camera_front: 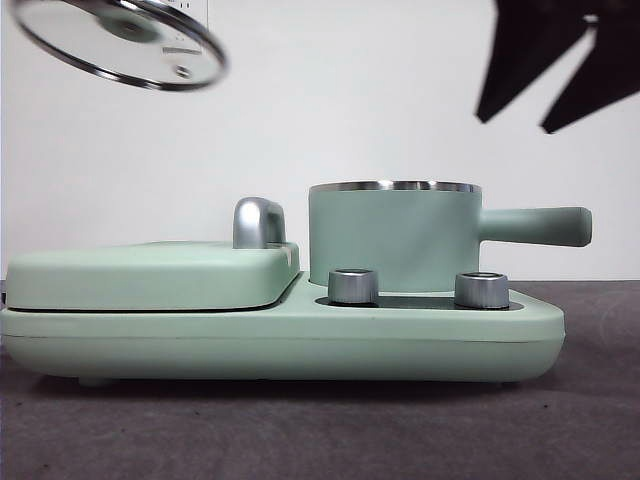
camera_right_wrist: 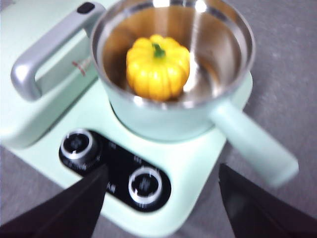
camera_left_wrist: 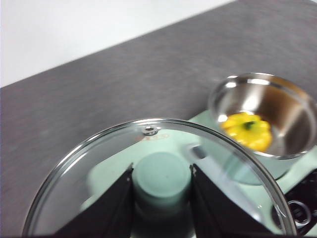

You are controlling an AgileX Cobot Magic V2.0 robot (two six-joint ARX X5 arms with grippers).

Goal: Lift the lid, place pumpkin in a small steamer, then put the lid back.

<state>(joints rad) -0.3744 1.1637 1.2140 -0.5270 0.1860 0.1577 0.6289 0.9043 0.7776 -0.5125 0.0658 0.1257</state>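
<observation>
- Left gripper [camera_left_wrist: 162, 198] has its two black jaws closed against the mint green knob of the lid [camera_front: 120, 42], one jaw on each side; in the front view the lid hangs tilted at about 10 o'clock, high and well apart from the pot.
- Right gripper [camera_right_wrist: 161, 203] is spread wide and holds nothing; it hovers above the dial side of the appliance, and is probably the dark forked shape at about 2 o'clock in the front view.
- Appliance base [camera_front: 300, 335], the largest thing on the table, carries a flat cover [camera_front: 150, 275] with a silver handle [camera_front: 258, 222] at 9 o'clock and two dials [camera_front: 353, 286] along its front.
- Small steamer [camera_front: 395, 240] stands on the base at about 3 o'clock from the cover, uncovered, its long handle pointing to 3 o'clock.
- Pumpkin [camera_right_wrist: 157, 67] sits upright inside the steamer on the steel floor, stem up.
- Progress, as I judge it: lifting the lid and placing the pumpkin look done; what remains is to bring the lid over the steel rim, set it down level, and let go.
</observation>
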